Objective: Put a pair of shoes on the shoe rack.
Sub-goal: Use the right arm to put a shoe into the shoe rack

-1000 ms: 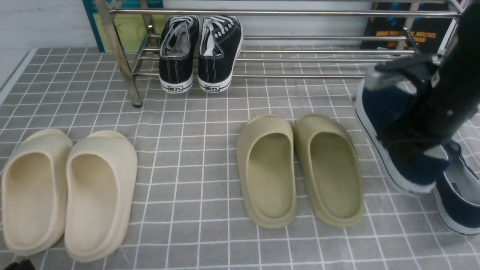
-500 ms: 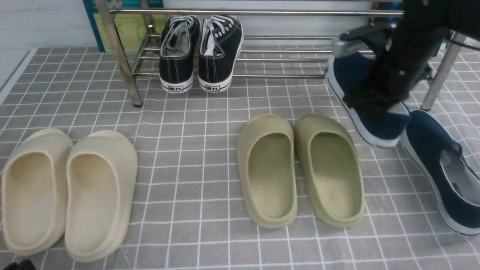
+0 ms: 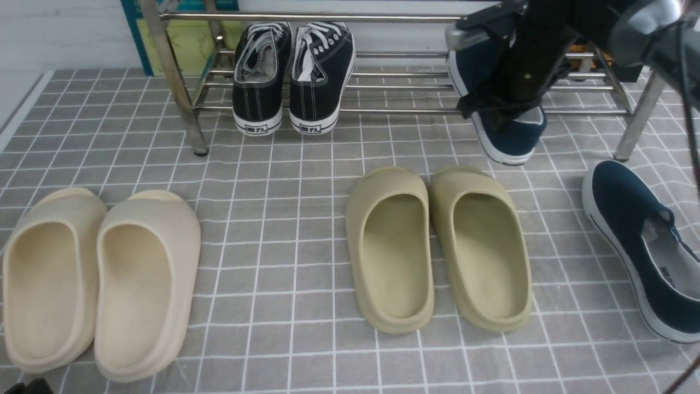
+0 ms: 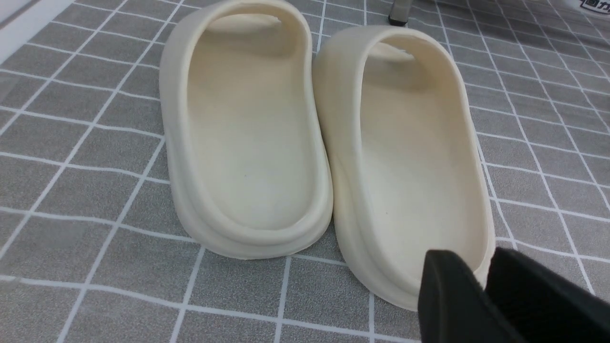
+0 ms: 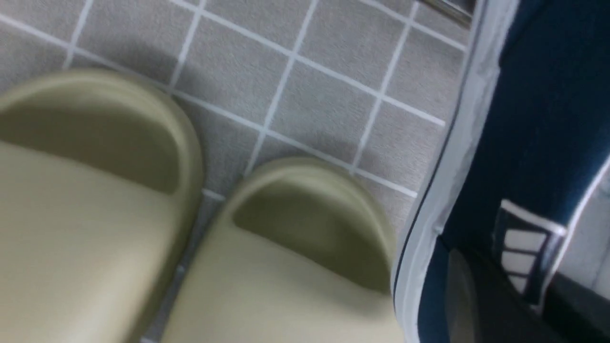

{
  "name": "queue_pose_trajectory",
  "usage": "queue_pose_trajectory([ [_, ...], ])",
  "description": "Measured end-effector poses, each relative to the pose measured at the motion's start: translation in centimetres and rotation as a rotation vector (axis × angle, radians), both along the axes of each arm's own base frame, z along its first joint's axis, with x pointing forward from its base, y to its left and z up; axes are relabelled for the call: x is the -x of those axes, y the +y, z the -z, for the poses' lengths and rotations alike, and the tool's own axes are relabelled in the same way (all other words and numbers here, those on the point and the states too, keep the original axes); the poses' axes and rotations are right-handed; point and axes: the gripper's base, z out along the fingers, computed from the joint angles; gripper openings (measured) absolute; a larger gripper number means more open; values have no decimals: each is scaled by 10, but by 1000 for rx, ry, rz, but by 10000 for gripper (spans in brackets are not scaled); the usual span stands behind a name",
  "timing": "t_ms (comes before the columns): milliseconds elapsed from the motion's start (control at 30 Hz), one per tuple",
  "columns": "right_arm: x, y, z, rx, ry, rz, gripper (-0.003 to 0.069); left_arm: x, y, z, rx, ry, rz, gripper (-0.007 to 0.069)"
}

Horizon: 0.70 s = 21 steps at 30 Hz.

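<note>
Above the rack's lower shelf (image 3: 399,111), your right tool (image 3: 492,109) is clamped on one navy shoe (image 3: 511,139), likely to set it there; its mate (image 3: 629,210) waits on the table (image 3: 306,350).

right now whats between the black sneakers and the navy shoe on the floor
The olive slides, nearer the robot, and the held navy shoe, front view.

The robot's right arm (image 3: 547,44) was matte black near the pincer (image 3: 481,112), with small round screws, a rounded silvery-grey piece and a glossy grey section farther along; a black cable (image 3: 686,98) ran beside it.
</note>
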Motion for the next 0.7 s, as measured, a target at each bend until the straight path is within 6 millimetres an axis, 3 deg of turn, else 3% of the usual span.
queue_pose_trajectory([
  [367,-10,4,2,-27,-83,-12,64,0,0,0,0,0,0,150],
  [533,-12,2,-2,-8,-122,-15,187,0,0,0,0,0,0,154],
  [633,-9,-7,-13,21,-127,-7,320,0,0,0,0,0,0,155],
  [700,-6,-10,-19,32,-115,-4,370,0,0,0,0,0,0,155],
])
